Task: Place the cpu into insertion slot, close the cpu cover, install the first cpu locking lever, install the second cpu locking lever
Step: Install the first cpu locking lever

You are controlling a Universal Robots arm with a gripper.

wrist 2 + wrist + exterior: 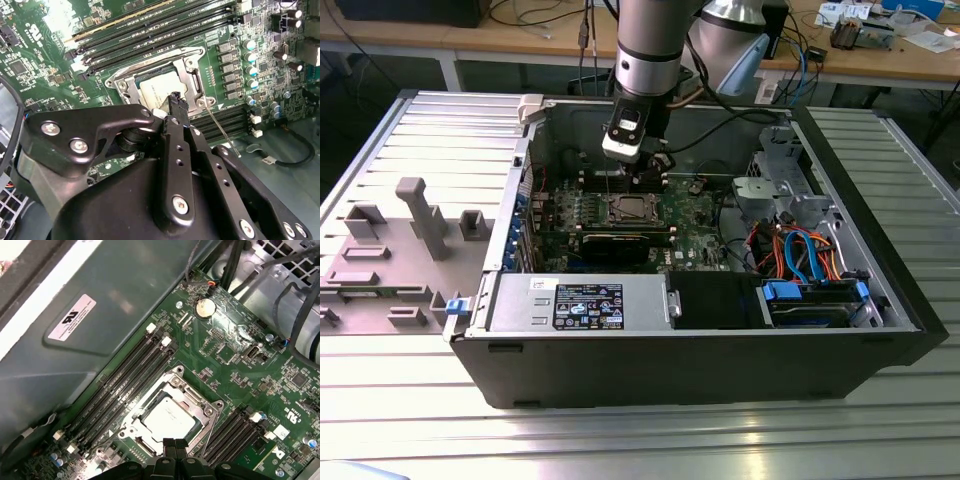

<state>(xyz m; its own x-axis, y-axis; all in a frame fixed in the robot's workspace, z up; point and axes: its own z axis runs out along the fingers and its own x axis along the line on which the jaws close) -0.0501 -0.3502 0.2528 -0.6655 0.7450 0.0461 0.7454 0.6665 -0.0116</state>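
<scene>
Silver-grey metal marks the cpu (pixel 167 419), which lies flat in the insertion slot (pixel 129 431) on the green motherboard (pixel 235 365). The cpu cover (pixel 189 396) is down over it, its window framing the chip's top. In the exterior view the arm reaches into the open computer case (pixel 720 360). There the gripper (pixel 640 178) hangs at twelve o'clock from the socket, just above the board. In the first wrist view its black fingertips (pixel 169 446) meet with no gap, narrow and holding nothing. They are close beside the cover's edge, though contact cannot be told. A thin wire lever (pixel 220 127) runs along one side of the socket, and long memory slots (pixel 125 385) flank it. In the exterior view the power supply (pixel 580 303) sits at six o'clock from the socket and the coloured cables (pixel 800 250) at three o'clock.
</scene>
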